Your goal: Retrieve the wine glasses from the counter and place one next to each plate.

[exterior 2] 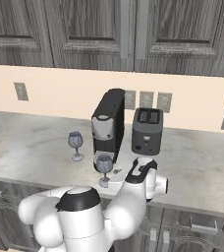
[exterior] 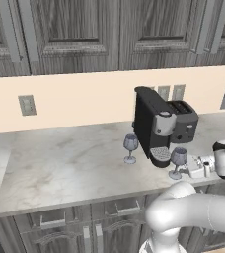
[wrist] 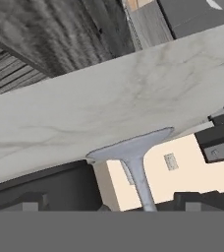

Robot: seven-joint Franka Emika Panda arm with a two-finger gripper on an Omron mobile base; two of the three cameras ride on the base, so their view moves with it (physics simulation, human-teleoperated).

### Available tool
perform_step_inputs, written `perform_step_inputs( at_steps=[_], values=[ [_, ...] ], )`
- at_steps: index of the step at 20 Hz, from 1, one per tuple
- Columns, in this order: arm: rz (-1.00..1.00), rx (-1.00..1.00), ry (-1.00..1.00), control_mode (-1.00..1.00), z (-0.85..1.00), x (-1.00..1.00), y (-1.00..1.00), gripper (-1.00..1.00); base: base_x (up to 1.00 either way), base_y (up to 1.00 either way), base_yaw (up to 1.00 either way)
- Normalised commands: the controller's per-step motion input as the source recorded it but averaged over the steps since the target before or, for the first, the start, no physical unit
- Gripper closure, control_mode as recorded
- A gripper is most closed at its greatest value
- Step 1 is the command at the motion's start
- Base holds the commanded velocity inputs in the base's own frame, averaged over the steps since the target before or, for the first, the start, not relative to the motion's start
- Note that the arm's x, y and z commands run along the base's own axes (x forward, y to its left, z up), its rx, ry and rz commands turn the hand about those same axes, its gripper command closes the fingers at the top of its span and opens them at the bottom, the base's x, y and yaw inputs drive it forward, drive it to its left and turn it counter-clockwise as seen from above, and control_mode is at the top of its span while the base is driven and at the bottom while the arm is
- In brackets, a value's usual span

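Note:
Two clear stemmed wine glasses stand on the marbled counter (exterior: 60, 163). The far glass (exterior: 130, 147) (exterior 2: 75, 144) is left of the black coffee machine. The near glass (exterior: 177, 161) (exterior 2: 103, 166) stands in front of the machine, close to the counter's front edge. My gripper (exterior: 188, 169) (exterior 2: 112, 177) lies level with this glass's stem, reaching in from the right, and it is open. In the rolled hand view the stem and round foot (wrist: 133, 157) stand close up between the spread fingertips, with nothing gripped. The plates are out of view.
A black coffee machine (exterior: 151, 123) (exterior 2: 108, 123) stands right behind the near glass, with a dark toaster (exterior: 184, 118) (exterior 2: 147, 130) beside it. The peach backsplash carries outlets (exterior 2: 146, 99). Grey cabinets hang above, and drawers run below the counter edge.

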Motion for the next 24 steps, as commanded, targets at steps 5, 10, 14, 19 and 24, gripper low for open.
perform_step_inputs(
  at_steps=[5,10,14,19,24],
  values=[
    [-0.01,0.0,0.02,-1.0,0.0,0.0,0.19,-1.0,0.0,0.0,0.0],
    [-0.04,0.0,0.04,-1.0,0.0,0.0,0.21,-1.0,0.0,0.0,0.0],
    [-0.03,0.0,0.02,-1.0,0.0,-0.16,0.15,-1.0,0.0,0.0,0.0],
    [-0.07,0.0,0.03,-1.0,-0.06,-0.14,0.24,-1.0,0.0,0.0,0.0],
    [-0.09,0.0,0.04,-1.0,-0.03,0.0,0.25,-1.0,0.0,0.0,0.0]
  ],
)
